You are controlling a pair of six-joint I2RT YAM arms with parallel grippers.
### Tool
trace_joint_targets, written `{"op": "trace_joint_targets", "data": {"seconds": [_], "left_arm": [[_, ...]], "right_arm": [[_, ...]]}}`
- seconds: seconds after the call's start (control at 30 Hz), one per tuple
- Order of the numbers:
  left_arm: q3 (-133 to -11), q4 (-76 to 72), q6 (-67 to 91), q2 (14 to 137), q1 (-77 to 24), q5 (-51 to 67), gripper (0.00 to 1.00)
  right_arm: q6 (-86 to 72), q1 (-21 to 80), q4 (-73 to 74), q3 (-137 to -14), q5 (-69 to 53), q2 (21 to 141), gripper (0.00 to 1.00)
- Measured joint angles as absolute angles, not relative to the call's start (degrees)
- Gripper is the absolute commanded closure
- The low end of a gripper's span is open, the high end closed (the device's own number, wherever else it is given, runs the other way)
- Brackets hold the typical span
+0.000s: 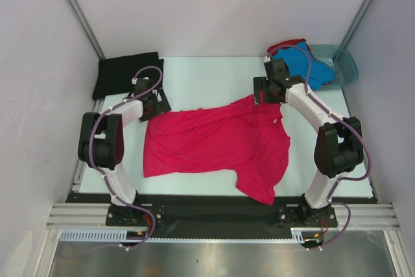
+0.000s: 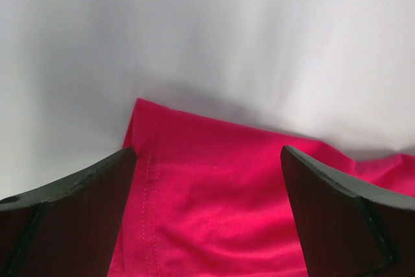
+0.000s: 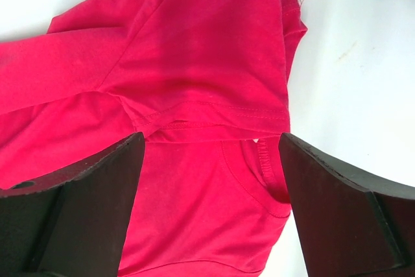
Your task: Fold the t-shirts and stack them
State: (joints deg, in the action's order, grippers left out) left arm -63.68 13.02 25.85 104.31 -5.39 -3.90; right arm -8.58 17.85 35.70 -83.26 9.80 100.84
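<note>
Magenta t-shirt; blue t-shirt in basin

One pink t-shirt, one black t-shirt, one blue t-shirt, one red t-shirt and one basin show.

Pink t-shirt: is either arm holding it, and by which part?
Nothing is held. The left end effector and right end effector both stand open over the pink t-shirt, gripping no part.
</note>
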Motion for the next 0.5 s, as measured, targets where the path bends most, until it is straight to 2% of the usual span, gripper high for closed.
{"op": "trace_joint_targets", "data": {"seconds": [0.37,0.4,0.43,0.5], "left_arm": [[-67.75,16.14,24.05,107.7,-5.1,-6.35,0.01],[-67.9,16.36,23.9,107.81,-5.08,-6.33,0.04],[-68.03,16.53,23.88,107.9,-5.04,-6.35,0.15],[-68.31,17.1,23.53,108.03,-4.84,-6.57,0.26]], "right_arm": [[-8.58,17.39,35.51,-83.26,9.78,101.8,0.1],[-8.58,17.37,35.46,-83.26,9.8,101.8,0.1],[-8.58,17.32,35.44,-83.26,9.8,101.8,0.1],[-8.58,17.17,35.42,-83.26,9.78,101.8,0.1]]}}
